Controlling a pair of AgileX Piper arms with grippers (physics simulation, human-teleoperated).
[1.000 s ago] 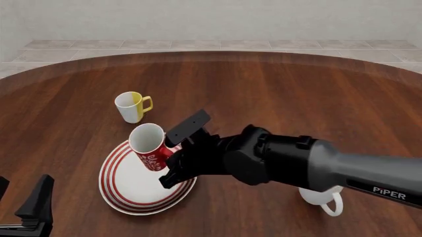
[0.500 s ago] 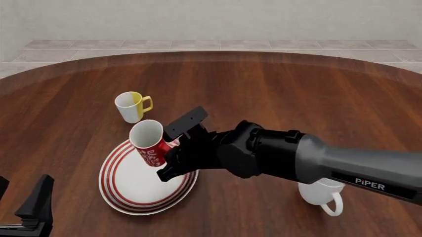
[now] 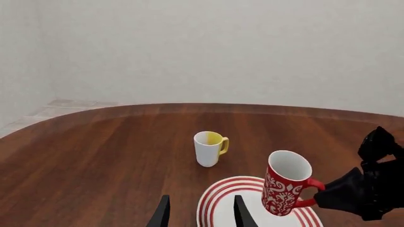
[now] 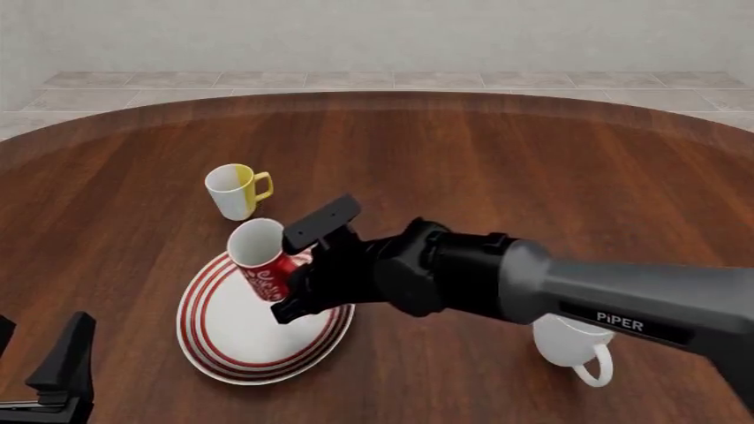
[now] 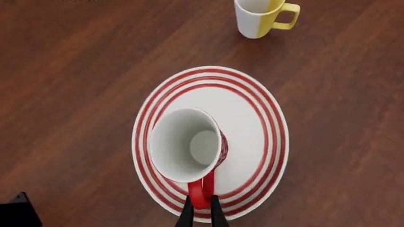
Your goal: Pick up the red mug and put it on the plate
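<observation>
Pinching the handle of the red mug (image 5: pixel 187 151) between nearly closed fingers, the right gripper (image 5: pixel 202 213) is carrying it over the plate (image 5: pixel 265 123) — the placing step is underway. In the left wrist view the mug is leaning slightly, its base close to the plate; contact is unclear. Next comes lowering, levelling, then letting go. Left gripper (image 3: pixel 200 213) is idling nearby, fingers parted, holding nothing.
</observation>
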